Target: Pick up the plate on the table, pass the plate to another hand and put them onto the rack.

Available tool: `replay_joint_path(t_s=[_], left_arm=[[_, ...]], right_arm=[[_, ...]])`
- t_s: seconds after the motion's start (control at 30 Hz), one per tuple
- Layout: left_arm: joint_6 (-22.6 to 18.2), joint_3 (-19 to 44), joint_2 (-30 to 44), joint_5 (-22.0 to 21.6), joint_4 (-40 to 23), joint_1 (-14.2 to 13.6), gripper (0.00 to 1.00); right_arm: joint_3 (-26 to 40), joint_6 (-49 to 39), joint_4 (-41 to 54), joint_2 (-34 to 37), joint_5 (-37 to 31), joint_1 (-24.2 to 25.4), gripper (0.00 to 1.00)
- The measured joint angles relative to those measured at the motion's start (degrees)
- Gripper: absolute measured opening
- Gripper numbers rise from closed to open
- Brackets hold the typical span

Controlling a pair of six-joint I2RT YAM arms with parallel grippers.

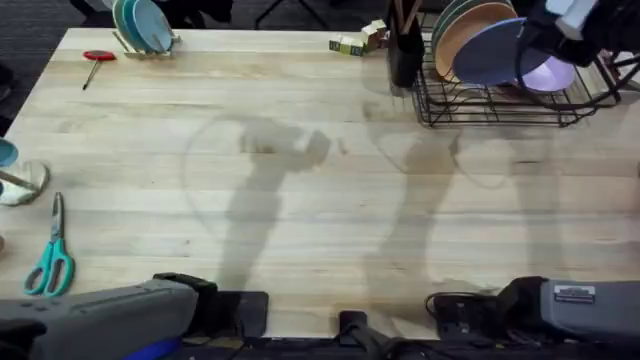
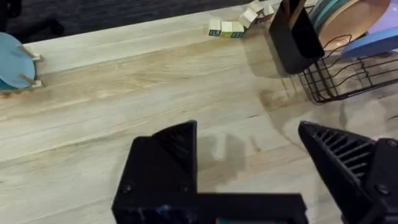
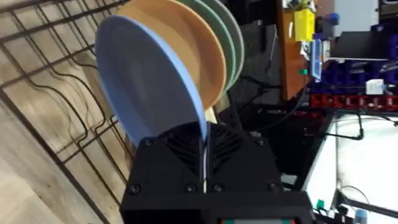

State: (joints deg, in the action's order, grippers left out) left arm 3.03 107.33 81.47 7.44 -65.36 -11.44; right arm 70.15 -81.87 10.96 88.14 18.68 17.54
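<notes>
Plate [image 1: 492, 55] was held upright on edge inside rack [image 1: 500, 112], just in front of orange plate [image 1: 470, 30]. Rim was pinched by right gripper [image 3: 204, 144] above rack. Left gripper [image 2: 249, 155] was seen open over table [image 1: 300, 180], well apart from rack.

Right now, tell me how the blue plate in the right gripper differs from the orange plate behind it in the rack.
The blue plate is light blue; the orange plate is tan-orange. The blue plate is clamped at its rim by the right gripper; nothing grips the orange plate. The blue plate stands frontmost in the rack, while the orange plate sits between it and green plates. Both are round, plain and standing on edge.
</notes>
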Motion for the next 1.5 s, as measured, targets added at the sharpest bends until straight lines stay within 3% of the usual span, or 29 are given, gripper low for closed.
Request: replay_joint_path(t_s=[0.43,0.8,0.87,1.0,1.07,1.3,1.5], left_arm=[[0.0,0.0,0.0,0.0,0.0,0.0,0.994],[0.0,0.0,0.0,0.0,0.0,0.0,0.995],[0.0,0.0,0.0,0.0,0.0,0.0,0.994],[0.0,0.0,0.0,0.0,0.0,0.0,0.994],[0.0,0.0,0.0,0.0,-0.04,0.0,0.994],[0.0,0.0,0.0,0.0,-0.22,0.0,0.994],[0.0,0.0,0.0,0.0,0.02,0.0,0.995]], right_arm=[[0.2,-0.02,-0.48,5.48,-0.04,-2.05,0.029],[0.98,0.01,0.46,6.12,-0.5,-1.99,0.04],[0.98,0.28,0.67,6.12,-0.51,-2.01,0.168],[0.98,0.38,1.52,7.19,-0.46,-2.23,0.74],[0.98,0.29,2.5,7.38,-0.46,-2.31,0.966],[0.98,0.39,6.68,4.66,-0.5,-2.32,0.992],[0.98,1.13,12.8,-5.05,-0.83,-2.32,0.992]])
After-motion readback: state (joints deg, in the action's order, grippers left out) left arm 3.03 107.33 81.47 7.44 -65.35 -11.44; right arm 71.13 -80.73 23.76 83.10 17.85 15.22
